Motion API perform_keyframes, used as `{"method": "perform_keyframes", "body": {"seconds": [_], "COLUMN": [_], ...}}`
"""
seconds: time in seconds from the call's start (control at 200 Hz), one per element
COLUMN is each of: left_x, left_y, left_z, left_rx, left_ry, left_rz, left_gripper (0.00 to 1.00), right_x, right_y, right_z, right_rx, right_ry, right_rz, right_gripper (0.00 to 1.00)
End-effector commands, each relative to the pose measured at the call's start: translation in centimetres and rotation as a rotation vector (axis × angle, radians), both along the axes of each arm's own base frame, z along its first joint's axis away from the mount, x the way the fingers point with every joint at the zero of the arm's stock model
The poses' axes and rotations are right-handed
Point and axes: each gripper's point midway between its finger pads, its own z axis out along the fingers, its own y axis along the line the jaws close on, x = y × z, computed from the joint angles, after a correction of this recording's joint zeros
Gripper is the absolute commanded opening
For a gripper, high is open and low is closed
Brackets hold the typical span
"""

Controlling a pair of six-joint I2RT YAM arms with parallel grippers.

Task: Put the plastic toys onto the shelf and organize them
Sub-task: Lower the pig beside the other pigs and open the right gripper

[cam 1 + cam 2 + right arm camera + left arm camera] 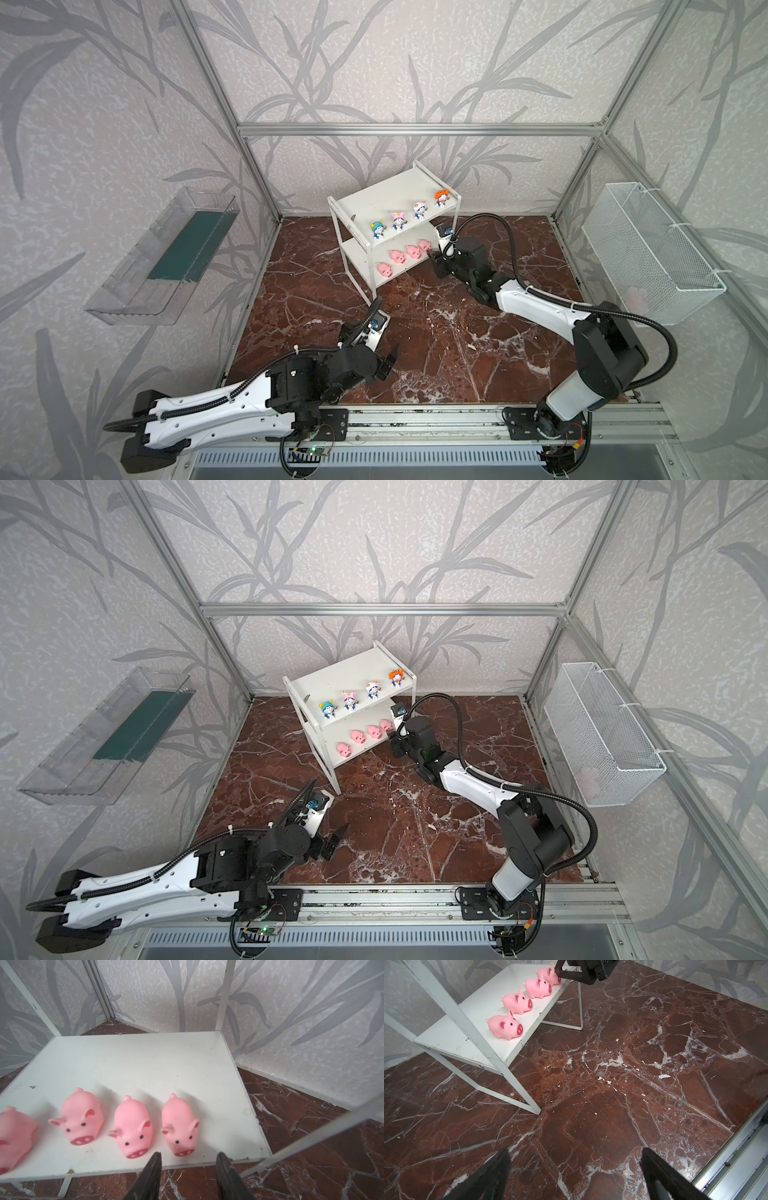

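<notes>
The white two-tier shelf (386,195) stands at the back of the marble floor. Several blue-and-white figurines line its top board, from the teal-hatted one (378,230) to the orange-hatted one (441,198). Several pink pigs (81,1120) stand in a row on the lower board (135,1064), snouts outward. My right gripper (189,1154) is open at that board's front edge. The end pig (179,1126) has its snout just ahead of the gap, and nothing is held. My left gripper (575,1149) hangs wide open over bare floor near the shelf's front leg (517,1084).
A clear tray with a green panel (166,257) hangs on the left wall. A white mesh basket (648,249) on the right wall holds a pale pink lump (633,296). Brown marble floor (415,332) spreads between the arms; an aluminium rail (415,419) runs along the front.
</notes>
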Motion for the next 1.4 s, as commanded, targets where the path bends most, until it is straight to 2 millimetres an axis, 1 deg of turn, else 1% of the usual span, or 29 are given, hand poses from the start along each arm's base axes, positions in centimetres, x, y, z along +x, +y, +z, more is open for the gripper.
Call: {"method": "perform_keyframes", "body": {"seconds": [0.0,0.055,0.195,0.31,0.435,0.575,0.965,1.095,1.394], "left_x": [0.2,0.2,0.2,0.2,0.2,0.2,0.2,0.2,0.3], "left_y": [0.2,0.2,0.2,0.3,0.5,0.5,0.5,0.6,0.7], "left_z": [0.3,0.3,0.3,0.3,0.3,0.4,0.5,0.5,0.6], "left_rx": [0.002,0.001,-0.005,-0.009,-0.016,-0.029,-0.034,-0.032,-0.03], "left_ry": [-0.009,-0.009,-0.009,-0.007,-0.004,-0.006,-0.013,-0.014,-0.019], "left_rz": [0.008,0.009,0.013,0.016,0.019,0.022,0.021,0.021,0.025], "left_gripper": [0.99,0.99,0.99,0.99,0.99,0.99,0.99,0.99,0.99], "right_x": [-0.7,-0.8,-0.6,-0.4,0.1,0.5,1.5,1.8,2.2], "right_y": [-1.5,-2.0,-2.4,-1.9,-1.2,-0.5,0.7,1.0,1.0], "right_z": [1.9,1.8,1.0,0.4,-0.2,-0.4,-1.1,-1.6,-1.6], "right_rx": [0.034,0.038,0.036,0.04,0.048,0.06,0.076,0.078,0.081], "right_ry": [-0.025,-0.014,0.021,0.04,0.058,0.074,0.096,0.106,0.099], "right_rz": [-0.023,-0.026,-0.023,-0.003,0.016,0.036,0.056,0.053,0.045], "right_gripper": [0.44,0.44,0.38,0.32,0.29,0.28,0.28,0.27,0.27]}}
